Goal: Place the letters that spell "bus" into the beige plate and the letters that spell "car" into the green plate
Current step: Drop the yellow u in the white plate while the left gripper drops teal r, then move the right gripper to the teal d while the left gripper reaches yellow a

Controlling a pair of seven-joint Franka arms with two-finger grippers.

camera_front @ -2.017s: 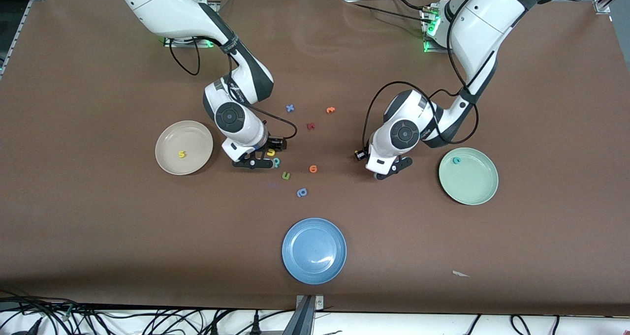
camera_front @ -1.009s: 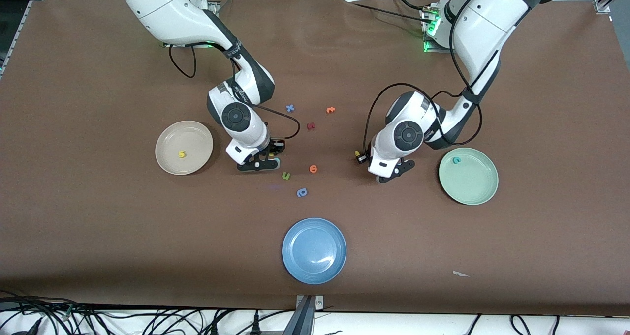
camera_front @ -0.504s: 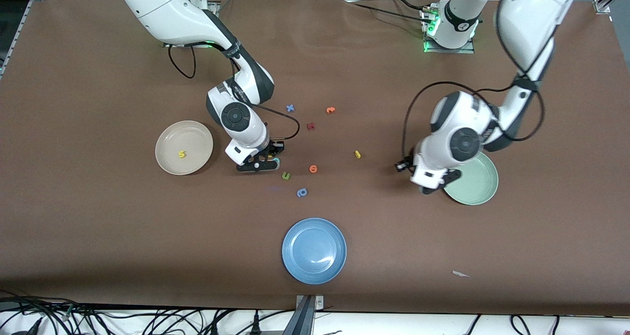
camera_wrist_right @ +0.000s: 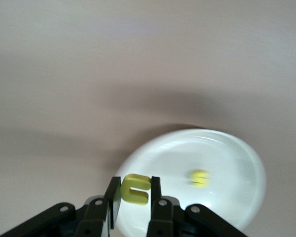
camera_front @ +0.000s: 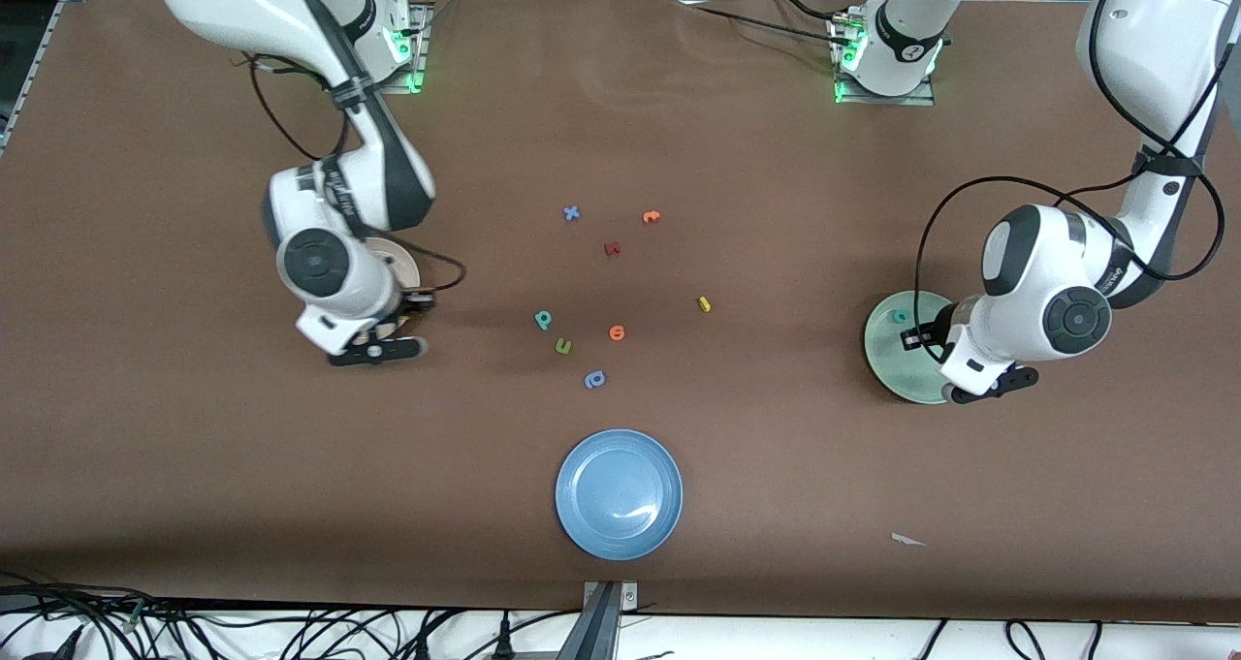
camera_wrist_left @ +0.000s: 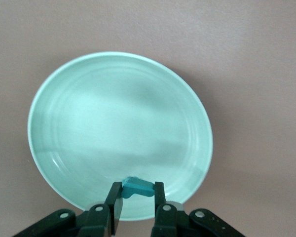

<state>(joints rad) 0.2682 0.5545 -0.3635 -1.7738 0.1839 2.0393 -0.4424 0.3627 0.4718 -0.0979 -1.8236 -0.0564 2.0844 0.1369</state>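
The yellow u (camera_wrist_right: 136,189) is clamped between the right gripper's (camera_wrist_right: 134,197) fingers, held in the air over the rim of the beige plate (camera_wrist_right: 227,163), where the yellow s (camera_wrist_right: 200,178) already lies. In the front view that gripper (camera_front: 373,348) hangs at the plate's (camera_front: 399,256) edge nearest the camera, and the wrist hides most of the plate. The right arm comes down from its base in a bend, wrist pointing down.

The left gripper (camera_wrist_left: 134,197) is closed on a teal letter (camera_wrist_left: 136,187), the r by the task, over the green plate (camera_wrist_left: 113,123) near its rim. In the front view the left gripper (camera_front: 989,384) sits over the plate's (camera_front: 887,350) edge toward the middle of the table, and the teal c (camera_front: 901,317) lies in the plate. That arm folds down from high up, wrist low.

The yellow a (camera_front: 704,303) lies on bare table between the two plates, well apart from either. The teal b (camera_front: 544,320) lies near the green u (camera_front: 564,346), an orange letter (camera_front: 617,331) and a blue letter (camera_front: 594,379). Farther from the camera lie a blue x (camera_front: 572,213), a red letter (camera_front: 612,248) and another orange letter (camera_front: 651,217). The blue plate (camera_front: 582,524) sits nearest the camera, with open table all around it.
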